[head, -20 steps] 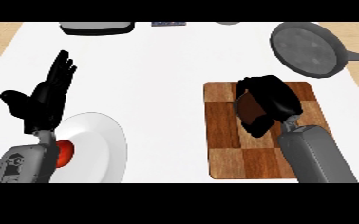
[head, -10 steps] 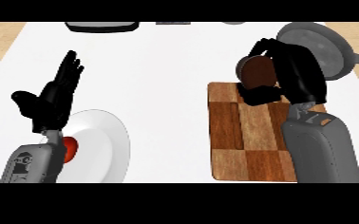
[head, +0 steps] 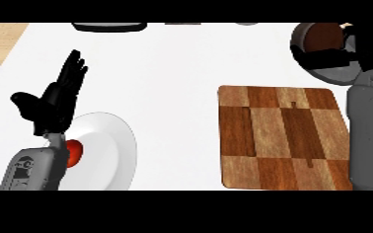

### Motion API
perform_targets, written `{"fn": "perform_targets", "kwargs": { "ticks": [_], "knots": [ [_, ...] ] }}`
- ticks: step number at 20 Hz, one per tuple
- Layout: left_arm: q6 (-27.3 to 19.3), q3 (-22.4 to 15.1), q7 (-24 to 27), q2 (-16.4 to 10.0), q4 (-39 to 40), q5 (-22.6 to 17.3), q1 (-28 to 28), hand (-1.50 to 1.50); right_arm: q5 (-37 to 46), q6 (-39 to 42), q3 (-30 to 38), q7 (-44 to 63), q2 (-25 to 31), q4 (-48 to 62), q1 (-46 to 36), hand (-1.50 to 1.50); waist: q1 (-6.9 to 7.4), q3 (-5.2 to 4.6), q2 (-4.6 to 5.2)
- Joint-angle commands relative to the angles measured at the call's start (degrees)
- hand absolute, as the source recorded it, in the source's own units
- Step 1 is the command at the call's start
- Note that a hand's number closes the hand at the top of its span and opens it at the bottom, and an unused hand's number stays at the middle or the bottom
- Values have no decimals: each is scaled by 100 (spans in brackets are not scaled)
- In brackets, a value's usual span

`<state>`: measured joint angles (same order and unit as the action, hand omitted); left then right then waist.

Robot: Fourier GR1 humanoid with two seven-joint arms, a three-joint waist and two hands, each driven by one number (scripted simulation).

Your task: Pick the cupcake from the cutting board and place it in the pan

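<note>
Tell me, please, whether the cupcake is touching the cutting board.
Apart. The head view shows the cupcake in the right hand over the pan, beyond the far edge of the cutting board.

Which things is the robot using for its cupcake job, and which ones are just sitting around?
For the job: cupcake, right hand curled round it, pan, cutting board.

Just lying about: white plate, red thing at the plate, dark item at the far edge, resting left hand.

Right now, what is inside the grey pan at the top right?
A brown cupcake shows within the rim of the pan, with the right hand curled round it. The hand hides whether the cupcake touches the pan's bottom.
</note>
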<state>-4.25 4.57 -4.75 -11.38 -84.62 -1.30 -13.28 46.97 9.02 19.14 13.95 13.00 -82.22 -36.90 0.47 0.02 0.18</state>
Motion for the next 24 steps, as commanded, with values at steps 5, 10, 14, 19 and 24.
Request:
{"fn": "perform_targets", "kwargs": {
  "ticks": [5,10,14,19,24],
  "knots": [
    [128,34,-11,-51,74,-41,-114,0,177,-1226,773,-1454,1259,3007,-819,150,157,6,69],
    [-35,-217,-1,212,-16,123,-109,0,644,-2060,858,-2128,1912,4252,-853,150,258,15,110],
    [117,-297,67,210,2,84,-219,0,639,-2599,1086,-2541,2140,5089,-940,150,450,34,212],
    [90,-144,42,131,113,43,-403,0,422,-2670,1393,-2900,2479,5840,-1182,150,457,39,233],
    [28,-243,-71,147,-23,150,-468,0,128,-2455,1687,-3026,2410,6435,-1113,-150,524,59,278]
  ]
}}
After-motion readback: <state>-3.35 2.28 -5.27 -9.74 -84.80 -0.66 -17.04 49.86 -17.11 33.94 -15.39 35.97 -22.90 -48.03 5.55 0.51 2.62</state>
